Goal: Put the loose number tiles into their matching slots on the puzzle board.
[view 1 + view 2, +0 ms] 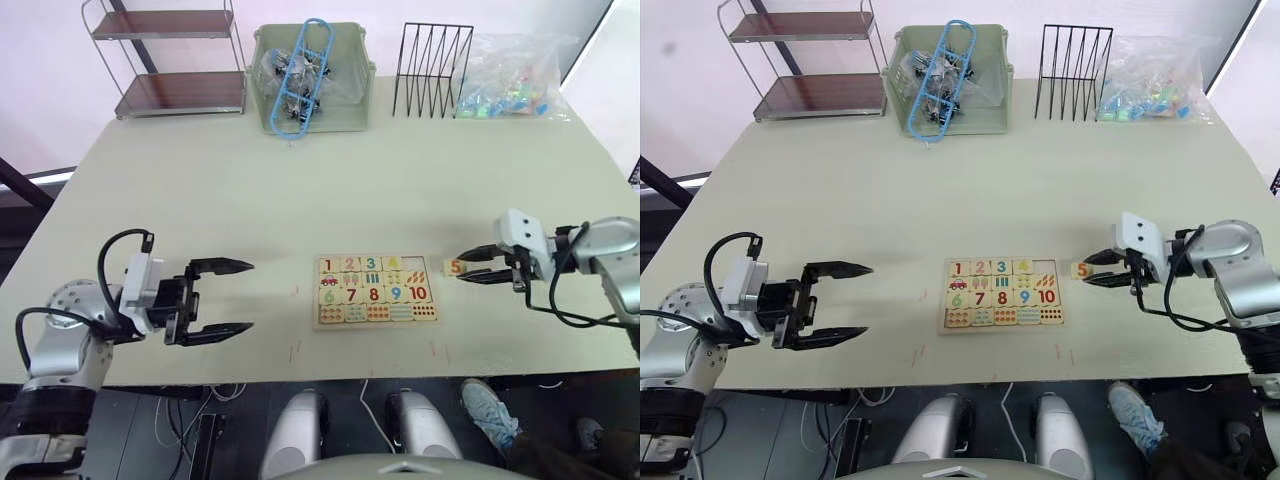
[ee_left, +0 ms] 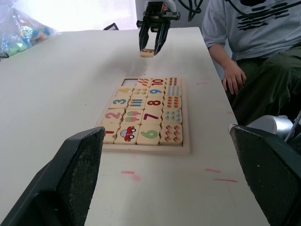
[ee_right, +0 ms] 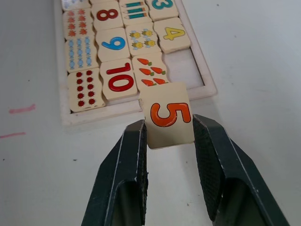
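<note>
The right gripper [image 3: 167,129] is clenched on the 5 tile [image 3: 167,115], held right of centre in the left eye view, just beside the board's [image 1: 376,291] right edge. Tiles 1 to 4 sit in the board's top row; the rightmost slot [image 3: 183,68] is bare. The left gripper [image 1: 222,297], lower left, is spread wide, grasping nothing.
</note>
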Action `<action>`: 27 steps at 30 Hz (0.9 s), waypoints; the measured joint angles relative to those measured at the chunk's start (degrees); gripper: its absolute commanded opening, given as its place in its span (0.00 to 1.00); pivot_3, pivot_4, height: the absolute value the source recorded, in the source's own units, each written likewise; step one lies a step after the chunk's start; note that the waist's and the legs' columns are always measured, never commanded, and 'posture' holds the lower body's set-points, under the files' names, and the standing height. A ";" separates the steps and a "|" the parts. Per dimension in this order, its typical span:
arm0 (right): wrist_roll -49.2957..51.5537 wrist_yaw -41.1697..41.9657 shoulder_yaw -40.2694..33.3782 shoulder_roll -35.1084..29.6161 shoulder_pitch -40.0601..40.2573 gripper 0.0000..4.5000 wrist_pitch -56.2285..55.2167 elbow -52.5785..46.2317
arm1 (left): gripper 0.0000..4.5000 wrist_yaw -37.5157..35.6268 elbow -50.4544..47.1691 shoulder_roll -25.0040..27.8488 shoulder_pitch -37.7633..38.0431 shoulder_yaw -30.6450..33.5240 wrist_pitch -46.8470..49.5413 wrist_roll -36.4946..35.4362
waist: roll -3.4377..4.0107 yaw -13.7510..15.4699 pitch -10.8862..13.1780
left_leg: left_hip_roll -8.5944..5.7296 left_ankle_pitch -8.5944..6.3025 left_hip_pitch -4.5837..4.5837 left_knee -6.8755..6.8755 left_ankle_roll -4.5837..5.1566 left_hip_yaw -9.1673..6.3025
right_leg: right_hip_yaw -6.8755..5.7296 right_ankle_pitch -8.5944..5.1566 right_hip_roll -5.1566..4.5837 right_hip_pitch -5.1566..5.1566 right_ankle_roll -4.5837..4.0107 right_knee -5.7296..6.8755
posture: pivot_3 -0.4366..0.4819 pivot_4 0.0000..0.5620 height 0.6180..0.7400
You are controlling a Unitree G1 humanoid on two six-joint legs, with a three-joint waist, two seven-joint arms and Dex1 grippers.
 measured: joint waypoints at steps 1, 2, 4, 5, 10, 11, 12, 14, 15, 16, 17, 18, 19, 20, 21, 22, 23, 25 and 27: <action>-0.20 -0.27 0.66 -0.05 -0.91 0.19 1.68 -0.53 | 1.00 0.00 -0.09 -0.21 -0.20 0.00 0.14 0.05 | 0.00 -0.01 0.00 | 0.00 0.00 -0.01 0.00 0.00 0.01 | 0.01 0.00 0.00 -0.01 0.00 0.00 | 0.48 0.27 1.00; -0.28 -0.46 0.96 -0.07 -1.36 0.19 2.56 -0.87 | 1.00 0.00 -0.22 -0.36 -0.38 -0.07 0.26 0.11 | 0.00 -0.01 0.00 | 0.00 0.00 -0.03 0.00 0.00 0.01 | 0.00 0.00 0.00 -0.03 0.00 0.00 | 0.48 0.27 1.00; -1.42 -0.88 2.70 -0.44 -2.87 0.19 5.19 -1.45 | 1.00 -0.01 -0.61 -0.53 -0.43 -0.05 0.75 0.29 | 0.00 -0.02 0.00 | 0.00 0.00 -0.04 0.00 0.00 0.01 | 0.00 0.00 0.00 -0.04 0.00 -0.01 | 0.48 0.27 1.00; -2.23 -1.11 3.64 -0.48 -3.70 0.19 6.06 -1.46 | 1.00 -0.01 -0.73 -0.67 -0.46 -0.04 0.96 0.34 | 0.00 -0.03 0.00 | 0.00 0.00 -0.05 0.00 0.00 0.02 | 0.01 0.00 0.00 -0.04 0.00 0.00 | 0.48 0.27 1.00; -5.76 -1.89 8.28 -0.27 -9.15 0.19 8.54 -1.16 | 1.00 0.00 -2.69 -1.51 -0.50 0.02 2.19 0.81 | 0.01 -0.08 0.01 | 0.00 0.00 -0.05 0.00 0.00 0.02 | 0.01 0.00 0.01 -0.05 0.00 0.00 | 0.48 0.27 1.00; -6.63 -1.89 9.62 0.05 -10.79 0.19 9.37 -0.94 | 1.00 0.00 -2.99 -1.58 -0.49 0.05 2.34 0.83 | 0.01 -0.16 0.01 | 0.00 0.00 -0.05 0.00 0.00 0.02 | 0.01 0.00 0.02 -0.05 0.00 0.00 | 0.48 0.27 1.00; -7.09 -1.90 10.37 0.48 -11.86 0.19 9.85 -0.84 | 1.00 0.00 -3.26 -1.69 -0.41 0.11 2.39 0.83 | 0.01 -0.18 0.01 | 0.00 0.00 -0.05 0.00 0.00 0.01 | 0.00 0.00 0.02 -0.05 0.00 0.00 | 0.48 0.27 1.00; -8.37 -1.83 12.60 1.53 -14.19 0.19 10.94 -0.37 | 1.00 0.03 -4.05 -1.90 -0.13 0.13 2.60 0.85 | 0.01 -0.19 0.01 | 0.00 0.00 -0.05 -0.01 0.00 0.01 | 0.00 0.00 0.02 -0.06 0.00 0.00 | 0.48 0.27 1.00; -9.07 -1.76 13.93 2.02 -15.30 0.19 11.52 -0.26 | 1.00 0.05 -4.53 -2.02 -0.05 0.15 2.83 0.85 | 0.01 -0.16 0.01 | 0.00 0.00 -0.07 -0.01 0.00 0.01 | 0.00 0.00 0.02 -0.06 0.00 0.00 | 0.48 0.27 1.00; -9.38 -1.70 14.47 2.17 -15.67 0.19 11.77 -0.24 | 1.00 0.06 -4.75 -2.09 -0.02 0.16 2.95 0.85 | 0.01 -0.15 0.01 | 0.00 0.00 -0.08 -0.01 0.00 0.00 | -0.01 0.00 0.02 -0.07 0.00 -0.01 | 0.48 0.27 1.00; -9.86 -1.53 15.41 2.26 -16.31 0.19 12.01 -0.16 | 1.00 0.09 -5.00 -2.09 0.24 0.21 3.09 0.85 | 0.01 -0.11 0.01 | 0.00 0.00 -0.08 -0.01 0.00 0.00 | -0.01 0.00 0.01 -0.07 0.00 -0.01 | 0.48 0.27 1.00; -10.75 -1.19 16.49 2.43 -17.22 0.19 12.70 -0.04 | 1.00 0.13 -5.13 -2.13 0.49 0.29 3.31 0.85 | 0.02 -0.08 0.01 | -0.01 0.00 -0.09 -0.01 0.00 0.00 | -0.02 0.00 0.00 -0.07 0.00 -0.01 | 0.48 0.27 1.00; -11.56 -0.77 17.80 2.56 -18.38 0.19 13.30 0.10 | 1.00 0.22 -5.26 -2.14 0.84 0.37 3.46 0.85 | 0.02 -0.09 0.01 | -0.01 0.00 -0.11 -0.01 0.00 0.00 | -0.01 0.00 0.00 -0.10 0.00 -0.01 | 0.48 0.27 1.00; -11.90 -0.67 18.17 2.62 -18.77 0.19 13.53 0.10 | 1.00 0.26 -5.33 -2.18 0.98 0.37 3.50 0.85 | 0.02 -0.11 0.01 | -0.01 0.00 -0.12 -0.01 0.00 0.01 | -0.01 0.00 0.00 -0.11 0.00 -0.01 | 0.48 0.27 1.00; -12.99 -0.56 19.23 2.91 -19.79 0.19 14.27 0.37 | 1.00 0.34 -5.76 -2.21 1.49 0.49 3.56 0.85 | 0.02 -0.11 0.01 | -0.01 0.00 -0.13 -0.01 0.00 0.01 | -0.01 0.00 0.00 -0.13 0.00 -0.01 | 0.48 0.27 1.00; -13.69 -0.51 20.11 3.16 -20.46 0.19 14.66 0.60 | 1.00 0.37 -6.15 -2.26 1.62 0.53 3.61 0.85 | 0.02 -0.12 0.01 | -0.01 0.00 -0.13 -0.01 0.00 0.00 | -0.01 0.00 0.00 -0.14 0.00 0.01 | 0.48 0.27 1.00; -14.03 -0.45 20.58 3.46 -20.83 0.19 15.03 0.81 | 1.00 0.38 -6.43 -2.29 1.65 0.56 3.62 0.85 | 0.02 -0.09 0.01 | -0.01 0.00 -0.14 -0.01 0.00 -0.01 | -0.03 0.00 0.00 -0.15 0.00 0.01 | 0.48 0.27 1.00; -15.14 0.04 22.32 4.23 -21.88 0.19 15.75 1.05 | 1.00 0.41 -7.10 -2.29 1.89 0.73 3.70 0.85 | 0.02 -0.12 0.02 | -0.01 0.00 -0.15 -0.01 0.00 0.00 | -0.01 0.00 0.00 -0.17 0.00 0.03 | 0.48 0.27 1.00; -15.73 0.56 22.94 4.73 -22.13 0.19 16.37 1.12 | 1.00 0.41 -7.27 -2.29 2.11 0.75 3.95 0.85 | 0.02 -0.12 0.01 | -0.01 0.00 -0.16 -0.01 0.00 0.00 | -0.02 0.00 0.01 -0.18 0.00 0.03 | 0.48 0.27 1.00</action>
